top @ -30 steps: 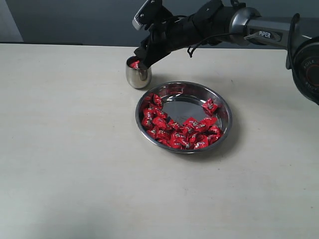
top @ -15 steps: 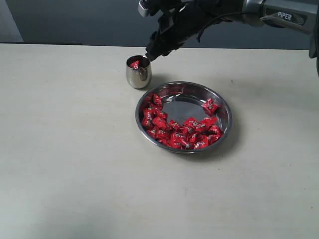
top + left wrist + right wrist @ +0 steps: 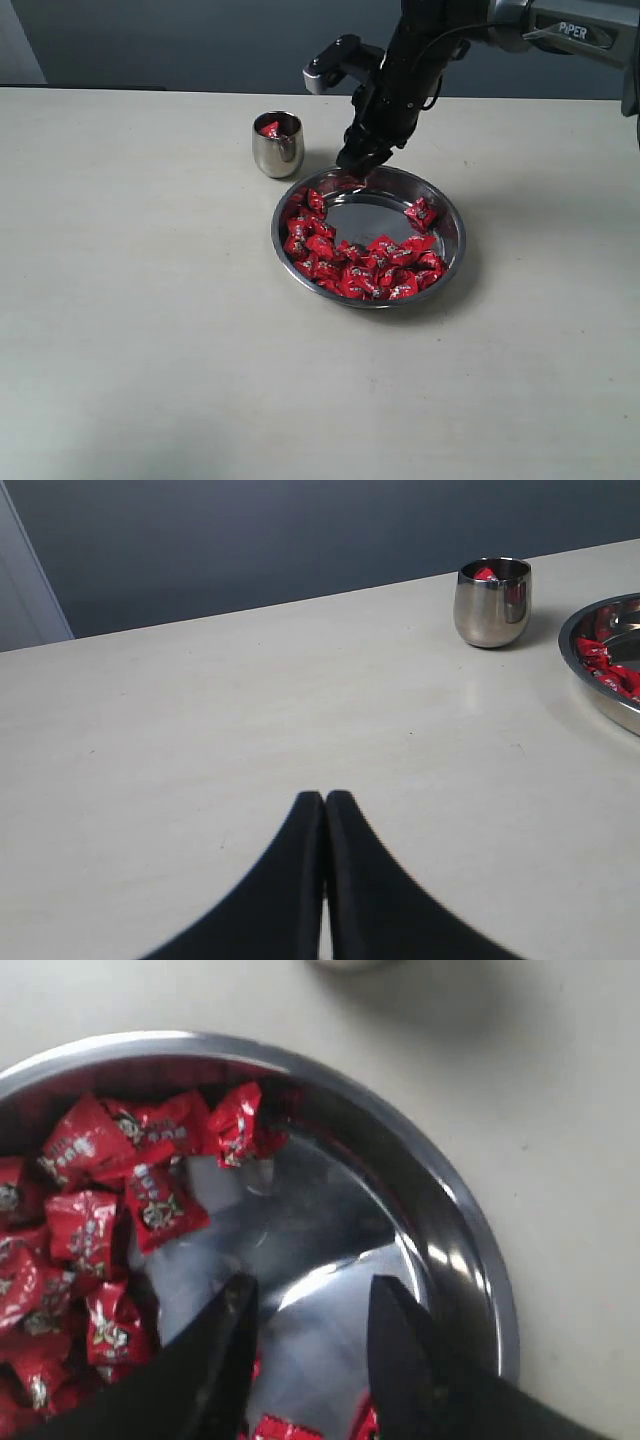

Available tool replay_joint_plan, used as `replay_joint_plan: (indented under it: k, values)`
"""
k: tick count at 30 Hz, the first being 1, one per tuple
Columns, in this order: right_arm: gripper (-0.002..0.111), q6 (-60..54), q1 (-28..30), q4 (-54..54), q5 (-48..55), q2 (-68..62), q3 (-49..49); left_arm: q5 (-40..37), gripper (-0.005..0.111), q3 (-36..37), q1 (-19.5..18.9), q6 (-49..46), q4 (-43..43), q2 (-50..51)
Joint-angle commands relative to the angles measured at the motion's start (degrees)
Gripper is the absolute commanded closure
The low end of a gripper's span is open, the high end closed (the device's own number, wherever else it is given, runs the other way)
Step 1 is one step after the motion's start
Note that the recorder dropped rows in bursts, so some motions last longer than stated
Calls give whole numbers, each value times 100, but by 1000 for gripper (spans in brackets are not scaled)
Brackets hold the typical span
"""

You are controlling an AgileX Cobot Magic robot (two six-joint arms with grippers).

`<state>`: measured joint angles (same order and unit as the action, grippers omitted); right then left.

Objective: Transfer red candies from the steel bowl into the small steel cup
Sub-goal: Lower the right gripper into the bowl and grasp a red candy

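Observation:
The steel bowl [image 3: 455, 215] sits mid-table with many red candies [image 3: 360, 268] heaped along its left and near side. The small steel cup [image 3: 277, 146] stands upright just beyond its left rim with a red candy [image 3: 269, 129] inside. My right gripper [image 3: 358, 160] hangs over the bowl's far rim, open, nothing between its fingers; in its wrist view the right gripper [image 3: 312, 1295] is above the bowl's bare floor [image 3: 320, 1230], candies [image 3: 150, 1200] beside it. My left gripper [image 3: 325, 798] is shut and empty over bare table, the cup [image 3: 492, 602] and bowl rim [image 3: 600, 695] far off.
A pale tabletop [image 3: 140, 320] stretches round the bowl and cup. A dark wall [image 3: 150, 40] runs behind the table's far edge. The right arm [image 3: 560, 30] reaches in from the upper right.
My right gripper has left the cup's mouth and swung right and down to the bowl's far rim. A candy stays in the cup.

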<state>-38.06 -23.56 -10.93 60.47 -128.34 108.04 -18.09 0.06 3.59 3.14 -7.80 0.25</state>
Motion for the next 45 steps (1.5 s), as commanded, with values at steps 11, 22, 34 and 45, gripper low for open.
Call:
replay_joint_plan:
  k: [11, 22, 34, 45]
  values:
    - [71, 158, 264, -542, 735, 51, 20, 41, 106, -6, 60, 32, 2, -25]
    - [71, 234, 288, -800, 949, -322, 20, 41, 106, -6, 60, 32, 2, -25]
    - [71, 234, 288, -1296, 949, -353, -236, 41, 106, -6, 60, 32, 2, -25]
    - [71, 62, 277, -1669, 949, -400, -736, 41, 106, -6, 60, 32, 2, -25]
